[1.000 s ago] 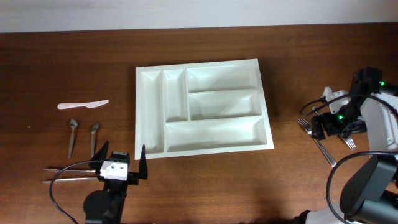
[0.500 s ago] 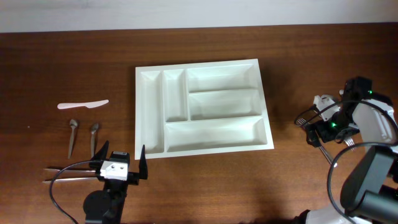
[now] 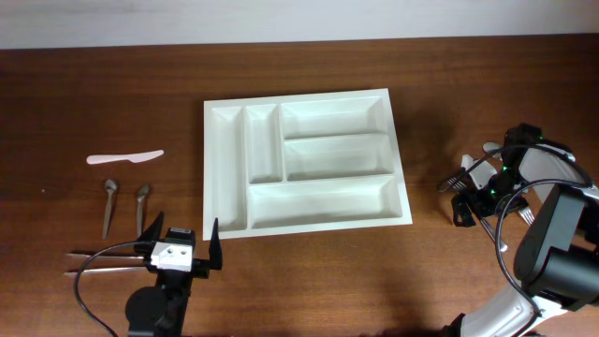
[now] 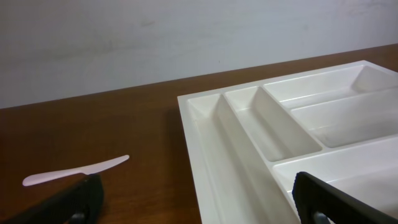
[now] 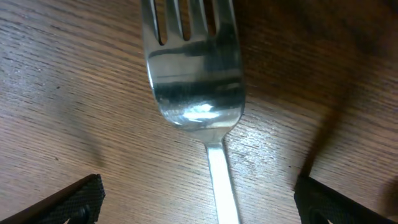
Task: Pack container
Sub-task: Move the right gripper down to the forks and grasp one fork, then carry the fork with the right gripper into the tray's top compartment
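Observation:
The container (image 3: 304,159) is a large white five-compartment tray in the middle of the table, and all its compartments are bare. In the left wrist view its far-left corner (image 4: 249,124) lies ahead. My left gripper (image 3: 182,243) is open and empty, raised at the front left, just off the tray's front-left corner; its fingers frame the left wrist view (image 4: 199,208). My right gripper (image 3: 471,198) is open, right of the tray, low over a metal fork (image 3: 456,185). In the right wrist view the fork (image 5: 193,81) lies flat on the wood between the spread fingers (image 5: 205,205), untouched.
A white plastic knife (image 3: 124,158), also in the left wrist view (image 4: 74,171), lies far left. Two small spoons (image 3: 109,206) (image 3: 141,204) lie below it, and long thin utensils (image 3: 103,259) lie by my left gripper. A second fork (image 3: 525,216) lies under the right arm.
My right gripper has come down over the fork. The left arm, the tray and the utensils on the left have not moved.

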